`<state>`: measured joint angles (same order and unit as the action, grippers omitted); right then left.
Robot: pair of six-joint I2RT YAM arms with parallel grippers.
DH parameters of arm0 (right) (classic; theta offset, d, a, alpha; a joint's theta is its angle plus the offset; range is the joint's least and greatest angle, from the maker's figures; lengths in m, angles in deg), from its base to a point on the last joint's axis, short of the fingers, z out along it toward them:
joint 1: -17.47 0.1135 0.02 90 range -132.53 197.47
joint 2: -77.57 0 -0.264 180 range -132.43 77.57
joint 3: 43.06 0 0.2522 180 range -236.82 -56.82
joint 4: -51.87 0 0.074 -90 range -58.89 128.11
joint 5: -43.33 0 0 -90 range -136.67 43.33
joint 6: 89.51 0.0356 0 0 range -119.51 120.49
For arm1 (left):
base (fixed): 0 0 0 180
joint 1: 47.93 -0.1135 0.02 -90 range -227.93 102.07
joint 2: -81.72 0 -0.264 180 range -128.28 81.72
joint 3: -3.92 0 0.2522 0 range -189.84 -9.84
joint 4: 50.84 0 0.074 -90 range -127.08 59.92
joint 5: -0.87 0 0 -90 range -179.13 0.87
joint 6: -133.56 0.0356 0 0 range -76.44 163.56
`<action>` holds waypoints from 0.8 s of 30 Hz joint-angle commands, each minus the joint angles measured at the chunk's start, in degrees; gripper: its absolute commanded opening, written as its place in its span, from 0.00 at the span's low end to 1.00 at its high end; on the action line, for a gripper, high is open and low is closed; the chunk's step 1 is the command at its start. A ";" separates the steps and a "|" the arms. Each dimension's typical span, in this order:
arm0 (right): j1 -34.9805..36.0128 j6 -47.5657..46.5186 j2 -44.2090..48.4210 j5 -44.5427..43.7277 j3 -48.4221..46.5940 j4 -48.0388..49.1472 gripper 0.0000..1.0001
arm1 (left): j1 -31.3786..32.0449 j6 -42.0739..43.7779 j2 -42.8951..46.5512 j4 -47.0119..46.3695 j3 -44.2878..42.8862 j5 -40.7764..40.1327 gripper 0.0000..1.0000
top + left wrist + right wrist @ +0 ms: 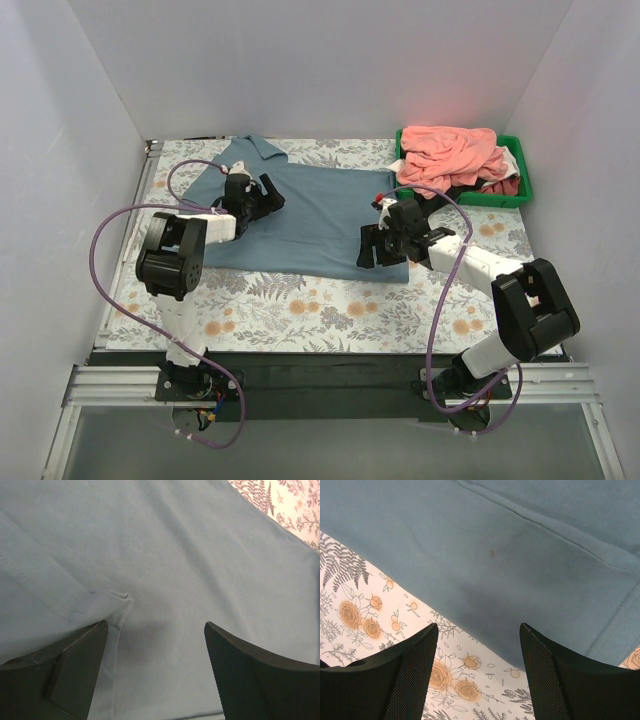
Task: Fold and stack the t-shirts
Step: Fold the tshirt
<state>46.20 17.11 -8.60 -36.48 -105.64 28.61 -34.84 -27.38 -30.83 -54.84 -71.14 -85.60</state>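
Observation:
The large grey-blue collared t-shirt (310,215) lies spread on the floral table cover (330,310). My left gripper (262,192) is open just above its left part, near a folded sleeve edge (107,605); the cloth (165,580) fills the left wrist view. My right gripper (378,248) is open and empty over the shirt's near right hem (485,645), where cloth meets the cover (395,610). A heap of salmon-pink shirts (450,155), with white and dark red pieces, sits in the green bin (523,190).
The green bin stands at the far right corner. White walls close in the table on three sides. Purple cables (110,230) loop beside both arms. The floral cover shows along the near edge and right side.

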 commanded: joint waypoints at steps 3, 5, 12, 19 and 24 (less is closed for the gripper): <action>-0.08 0.69 2.50 -0.70 1.53 2.03 0.73 | 0.63 1.06 -0.74 -3.33 -3.04 3.58 0.77; -0.08 0.78 2.94 -0.70 1.62 2.03 0.73 | 0.63 1.06 -0.74 -5.00 -2.95 6.57 0.77; -0.08 0.78 1.36 0.61 -0.22 3.52 0.73 | 0.37 0.45 6.79 -6.50 0.73 10.18 0.78; 0.01 -1.06 -1.98 -0.17 -2.59 5.19 0.73 | -6.57 -2.45 15.25 -6.15 9.34 10.80 0.79; 0.01 -2.12 -5.05 -0.44 -4.71 5.63 0.72 | -12.19 -4.21 16.22 -5.27 15.06 12.11 0.78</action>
<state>46.20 16.50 -12.36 -36.30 -107.56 32.11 -44.48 -30.02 -15.92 -61.55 -59.27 -74.70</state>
